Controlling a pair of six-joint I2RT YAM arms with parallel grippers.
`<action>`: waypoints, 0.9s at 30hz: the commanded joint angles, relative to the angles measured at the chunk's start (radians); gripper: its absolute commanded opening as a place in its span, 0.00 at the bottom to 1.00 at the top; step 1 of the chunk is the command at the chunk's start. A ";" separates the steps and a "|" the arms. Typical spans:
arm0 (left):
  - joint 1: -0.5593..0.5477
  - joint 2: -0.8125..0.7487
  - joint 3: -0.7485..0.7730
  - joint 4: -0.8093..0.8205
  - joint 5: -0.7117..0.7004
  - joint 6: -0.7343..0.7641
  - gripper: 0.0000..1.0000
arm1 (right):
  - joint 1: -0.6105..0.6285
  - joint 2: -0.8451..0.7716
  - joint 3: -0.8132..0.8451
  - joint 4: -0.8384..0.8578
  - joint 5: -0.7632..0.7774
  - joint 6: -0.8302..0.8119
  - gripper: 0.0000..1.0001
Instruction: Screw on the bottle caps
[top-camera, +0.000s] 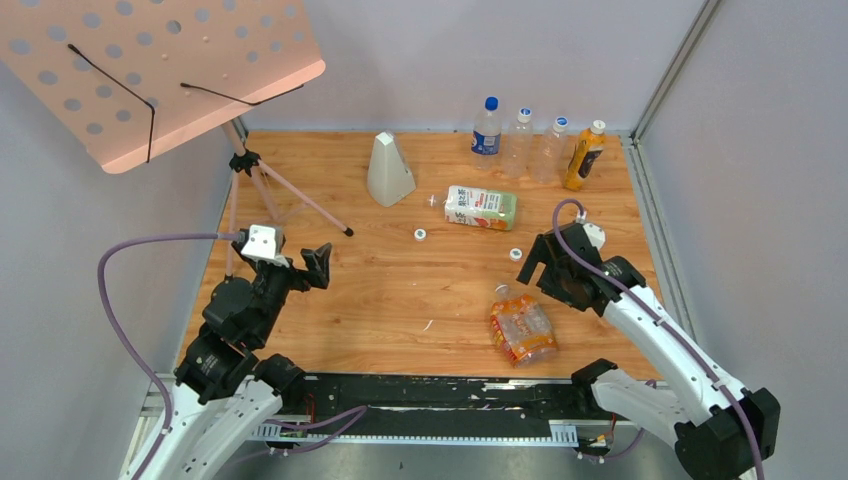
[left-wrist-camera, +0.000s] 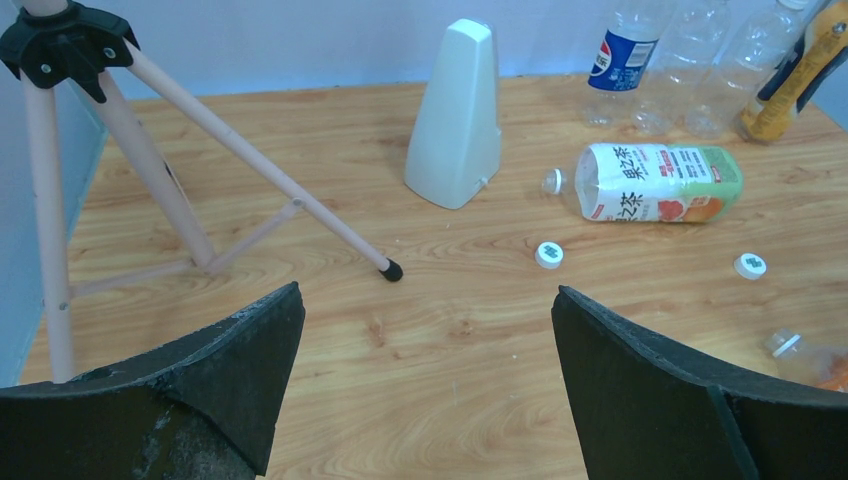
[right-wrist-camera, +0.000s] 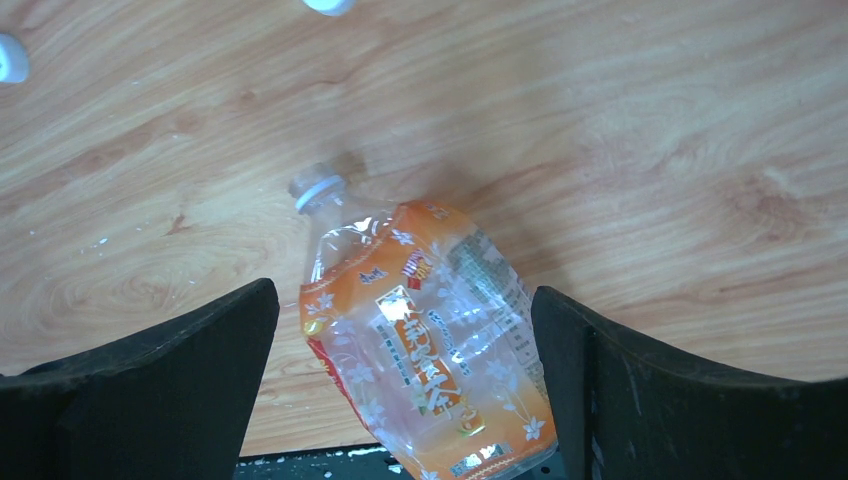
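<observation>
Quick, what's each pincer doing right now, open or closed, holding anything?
Left pincer: open, holding nothing.
Right pincer: open, holding nothing; the orange-labelled bottle lies ungripped ahead of it.

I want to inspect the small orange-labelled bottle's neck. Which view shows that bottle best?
The right wrist view: the orange-labelled bottle lies large mid-frame, neck and label clear. The top external view shows it whole but small; the left wrist view catches only its neck end at the frame edge.
</observation>
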 joint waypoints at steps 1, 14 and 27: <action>0.003 0.020 0.030 0.004 0.022 0.014 1.00 | -0.093 -0.004 -0.031 0.003 -0.173 -0.002 1.00; 0.003 0.069 0.043 -0.011 0.060 0.022 1.00 | -0.155 0.029 -0.153 0.047 -0.400 0.105 1.00; 0.003 0.078 0.042 -0.009 0.084 0.013 1.00 | 0.028 0.109 -0.181 0.409 -0.654 0.296 1.00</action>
